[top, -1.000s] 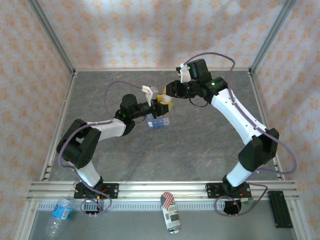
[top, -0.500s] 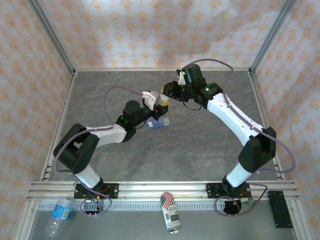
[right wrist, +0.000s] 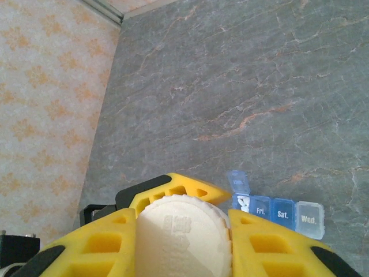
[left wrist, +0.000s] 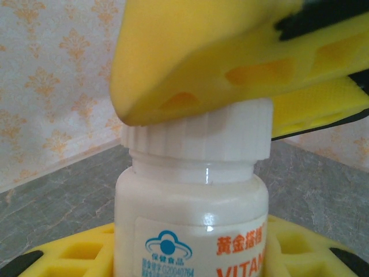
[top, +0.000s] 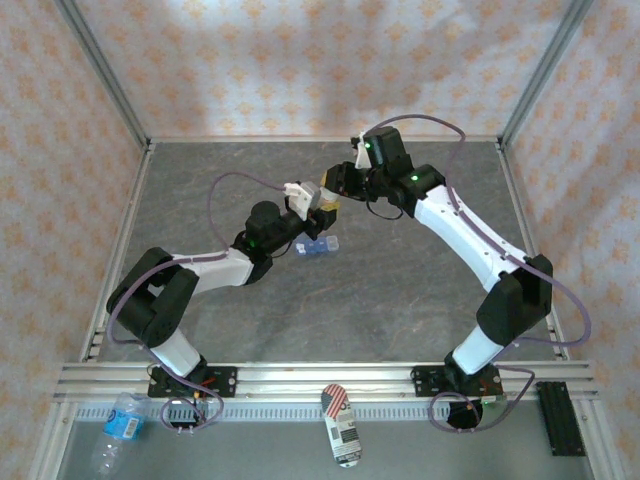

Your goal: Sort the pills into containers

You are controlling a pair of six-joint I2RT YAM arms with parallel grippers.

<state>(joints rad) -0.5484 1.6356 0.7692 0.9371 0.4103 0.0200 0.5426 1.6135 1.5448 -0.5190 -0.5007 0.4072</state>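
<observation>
Now L claw (top: pixel 320 206) grips bottle (left wrist: pixel 190 213), R claw (right wrist: pixel 183 231) clamps cap (left wrist: pixel 199 138); R wrist shows pill organiser (right wrist: pixel 279 212)

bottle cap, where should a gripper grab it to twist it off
Grip the cap by its ribbed side wall, fingers on opposite sides, coming down from above. It is round and ridged and stands wider than the neck. The left gripper holds the bottle by its body, leaving the top free. The right gripper is closed on it this way.
</observation>
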